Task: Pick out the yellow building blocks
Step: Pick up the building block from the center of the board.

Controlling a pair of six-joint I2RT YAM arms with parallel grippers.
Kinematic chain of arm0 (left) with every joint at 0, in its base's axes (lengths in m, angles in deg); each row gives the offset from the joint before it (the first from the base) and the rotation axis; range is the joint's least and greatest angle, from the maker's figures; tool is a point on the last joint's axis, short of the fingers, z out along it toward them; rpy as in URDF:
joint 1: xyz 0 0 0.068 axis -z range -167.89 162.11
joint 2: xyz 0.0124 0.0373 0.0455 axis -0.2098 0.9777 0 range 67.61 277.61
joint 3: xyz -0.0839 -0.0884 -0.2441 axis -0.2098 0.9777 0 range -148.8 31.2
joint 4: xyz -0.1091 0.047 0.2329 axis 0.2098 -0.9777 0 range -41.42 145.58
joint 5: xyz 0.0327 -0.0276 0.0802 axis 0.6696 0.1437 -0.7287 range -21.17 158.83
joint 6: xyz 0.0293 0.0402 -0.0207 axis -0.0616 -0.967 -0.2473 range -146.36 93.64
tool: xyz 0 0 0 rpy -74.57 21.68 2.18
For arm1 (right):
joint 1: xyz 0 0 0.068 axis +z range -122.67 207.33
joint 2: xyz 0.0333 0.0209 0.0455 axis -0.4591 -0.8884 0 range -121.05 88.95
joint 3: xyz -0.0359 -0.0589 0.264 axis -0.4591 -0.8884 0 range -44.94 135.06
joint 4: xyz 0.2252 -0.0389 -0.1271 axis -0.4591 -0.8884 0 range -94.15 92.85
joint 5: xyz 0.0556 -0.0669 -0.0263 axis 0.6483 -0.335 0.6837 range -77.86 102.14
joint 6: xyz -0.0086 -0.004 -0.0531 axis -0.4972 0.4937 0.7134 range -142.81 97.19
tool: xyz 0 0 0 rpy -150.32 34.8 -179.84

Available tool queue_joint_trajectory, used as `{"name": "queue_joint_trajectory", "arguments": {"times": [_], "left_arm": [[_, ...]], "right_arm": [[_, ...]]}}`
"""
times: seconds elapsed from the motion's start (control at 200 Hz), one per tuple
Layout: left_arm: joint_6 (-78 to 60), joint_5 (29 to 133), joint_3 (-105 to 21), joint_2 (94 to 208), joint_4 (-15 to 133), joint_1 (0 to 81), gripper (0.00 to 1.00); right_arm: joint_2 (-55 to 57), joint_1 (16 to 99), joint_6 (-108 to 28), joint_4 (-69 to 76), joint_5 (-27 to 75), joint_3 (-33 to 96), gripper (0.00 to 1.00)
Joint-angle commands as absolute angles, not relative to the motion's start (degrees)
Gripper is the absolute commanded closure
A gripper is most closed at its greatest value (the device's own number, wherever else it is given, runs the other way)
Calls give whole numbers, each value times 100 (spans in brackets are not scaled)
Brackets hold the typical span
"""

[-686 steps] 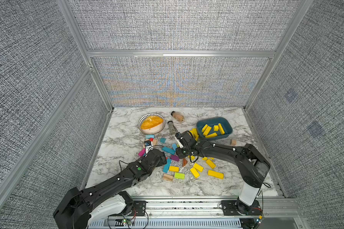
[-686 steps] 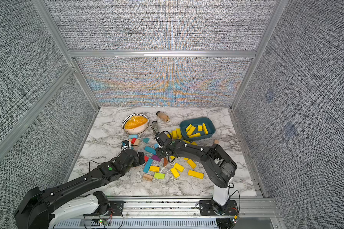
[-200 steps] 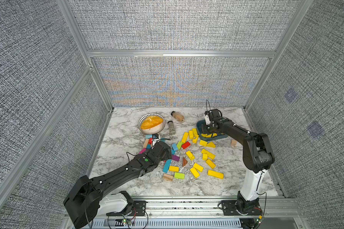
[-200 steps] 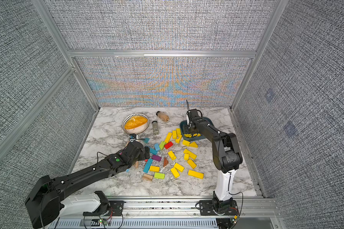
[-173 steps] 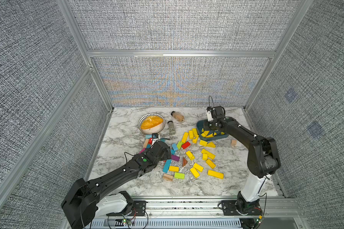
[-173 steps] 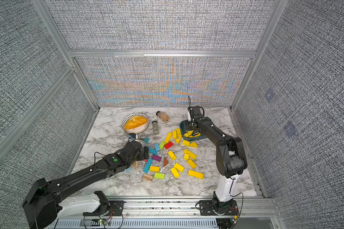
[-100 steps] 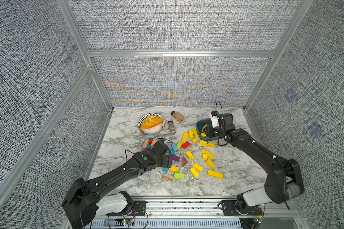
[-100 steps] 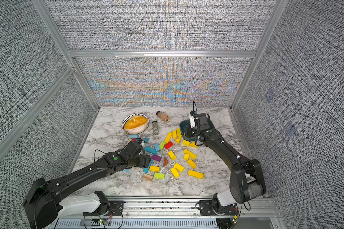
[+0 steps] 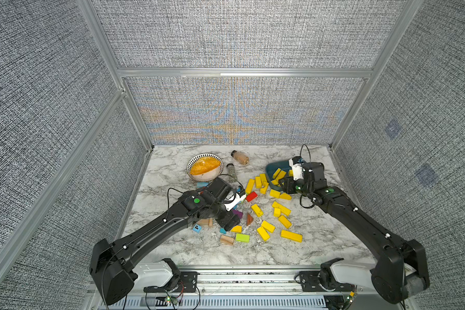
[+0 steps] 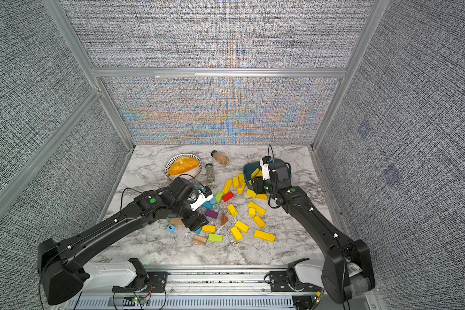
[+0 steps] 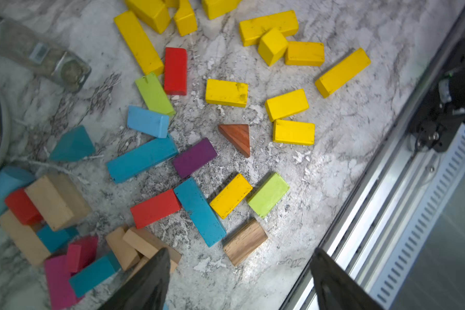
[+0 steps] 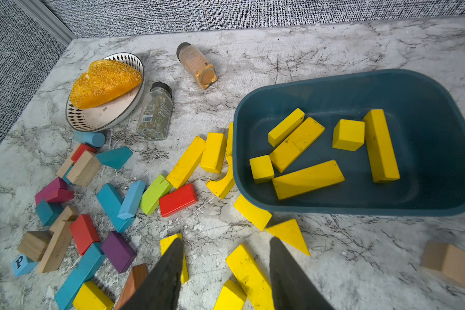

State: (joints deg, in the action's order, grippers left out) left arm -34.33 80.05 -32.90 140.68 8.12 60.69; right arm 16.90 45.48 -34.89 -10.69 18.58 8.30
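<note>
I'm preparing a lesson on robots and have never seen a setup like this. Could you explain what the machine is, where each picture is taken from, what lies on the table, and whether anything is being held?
Two black robot arms stand at the near edge of a marble table. Two pictures look down from above, side by side; the other two come from a camera on each wrist.

On the table lie scattered coloured blocks, among them the yellow building blocks, six already in a blue tub. There is also a patterned bowl and two spice jars.

The left gripper and the right gripper are both open and hold nothing.
</note>
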Motion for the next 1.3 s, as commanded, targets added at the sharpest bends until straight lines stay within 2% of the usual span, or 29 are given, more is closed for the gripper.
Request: {"name": "queue_joint_trajectory", "arguments": {"times": [0.0, 0.185, 0.28, 0.435, 0.831, 1.106, 1.296], "left_arm": [[-5302, 8401, -3384, 14205, 339, 6094, 17], [-6829, 8271, -3590, 14775, -299, 6098, 20], [-7198, 7864, -3522, 15024, -352, 6156, 29], [-7643, 7815, -3241, 15005, 203, 6241, 33], [-8081, 7167, -3373, 15943, 649, 6564, 36], [-8027, 7138, -3540, 16559, 937, 6564, 36], [-7965, 7487, -3606, 16778, 698, 6555, 35]], "right_arm": [[1829, 4550, -3468, -1079, 1772, 798, 47], [1960, 4442, -3473, -871, 1848, 479, 47], [1949, 4368, -3494, -845, 1949, 392, 47], [1939, 4346, -3478, -809, 2051, 305, 47], [2023, 4315, -3407, -931, 1919, 210, 47], [2154, 4318, -3415, -992, 1835, 138, 47], [2162, 4316, -3424, -1055, 1760, 164, 47]]}}
